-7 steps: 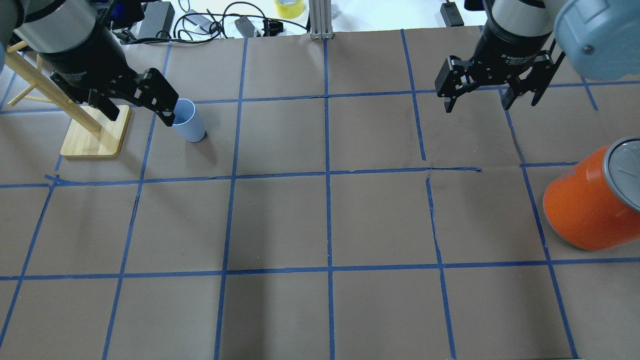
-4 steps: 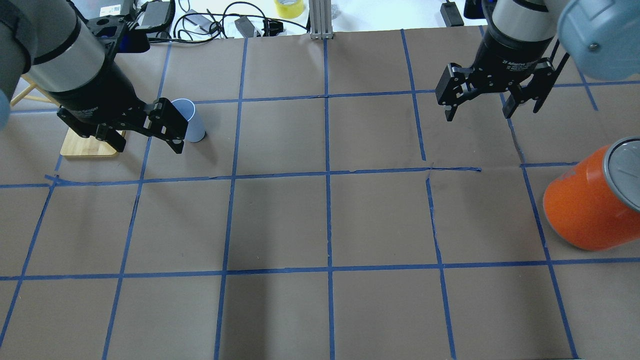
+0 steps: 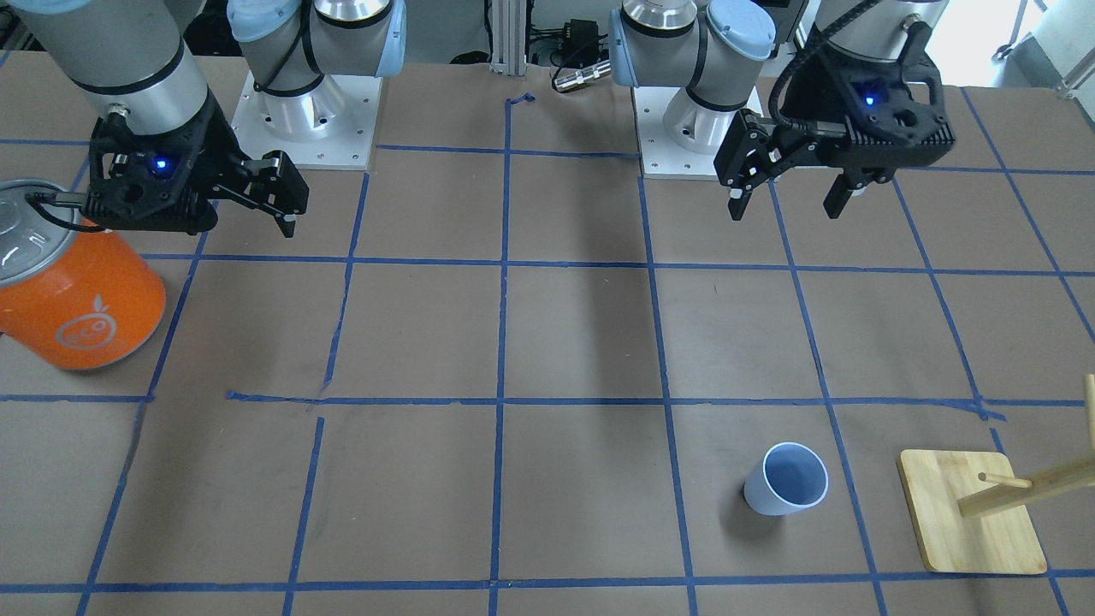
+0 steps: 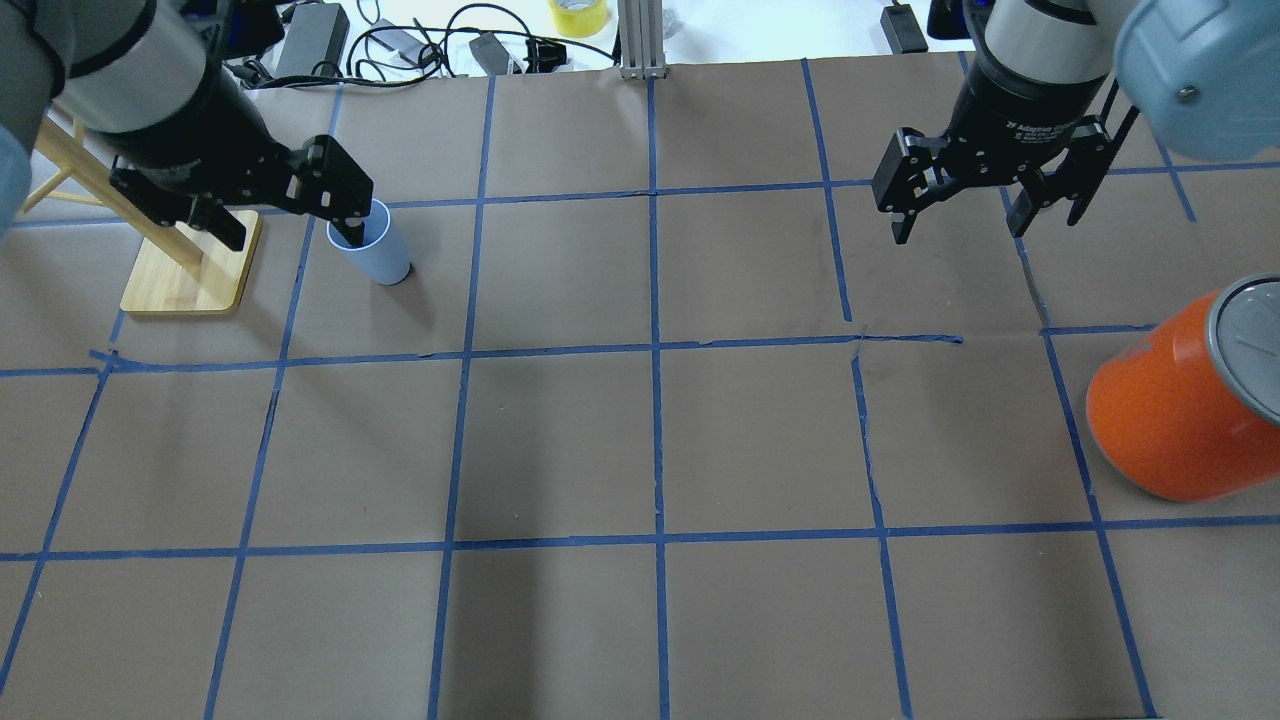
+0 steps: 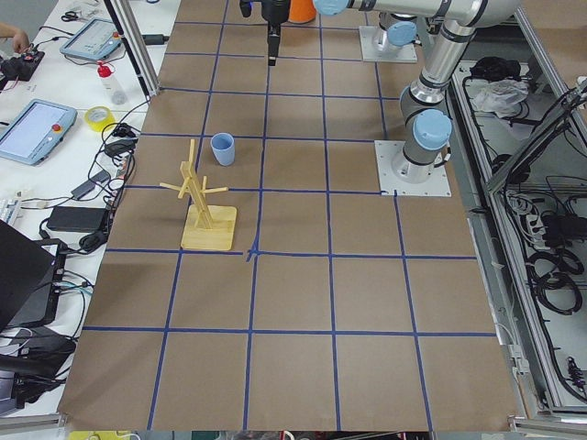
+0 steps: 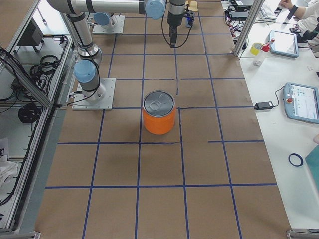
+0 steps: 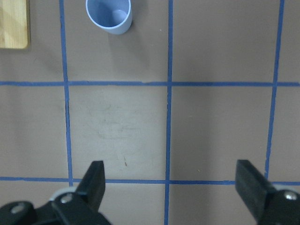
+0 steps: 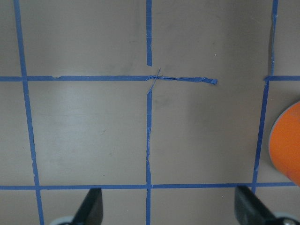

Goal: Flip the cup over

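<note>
The cup (image 3: 785,479) is a small pale bluish-white tumbler that stands upright, mouth up, on the brown paper beside the wooden stand. It also shows in the overhead view (image 4: 378,250), the exterior left view (image 5: 223,148) and at the top of the left wrist view (image 7: 109,15). My left gripper (image 4: 290,222) is open and empty. It hangs well above the table (image 3: 785,205), apart from the cup. In the overhead view one finger overlaps the cup's rim. My right gripper (image 4: 960,228) is open and empty above bare paper (image 8: 169,211).
A large orange can (image 4: 1170,420) with a silver top stands at the table's right side in the overhead view, at the left in the front view (image 3: 81,299). A wooden peg stand (image 4: 190,275) stands just left of the cup. Cables and a tape roll (image 4: 577,15) lie beyond the far edge.
In the overhead view my left gripper swung toward the near side, then back beside the cup. The cup has not moved. My right gripper barely shifted.
</note>
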Controlling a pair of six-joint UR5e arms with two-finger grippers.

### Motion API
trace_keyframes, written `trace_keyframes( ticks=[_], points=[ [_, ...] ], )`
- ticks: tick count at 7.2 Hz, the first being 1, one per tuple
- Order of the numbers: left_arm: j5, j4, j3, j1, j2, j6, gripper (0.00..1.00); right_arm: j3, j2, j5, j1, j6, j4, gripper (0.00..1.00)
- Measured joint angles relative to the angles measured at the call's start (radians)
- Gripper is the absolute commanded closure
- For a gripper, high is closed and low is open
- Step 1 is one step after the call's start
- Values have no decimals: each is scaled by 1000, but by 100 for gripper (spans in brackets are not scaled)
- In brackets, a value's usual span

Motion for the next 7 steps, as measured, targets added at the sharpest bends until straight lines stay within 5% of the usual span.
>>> trace_keyframes(
  ticks=[7],
  points=[
    [0, 43, -46, -11, 19, 46, 0, 1, 0, -1, 0, -2, 4, 0]
  ],
)
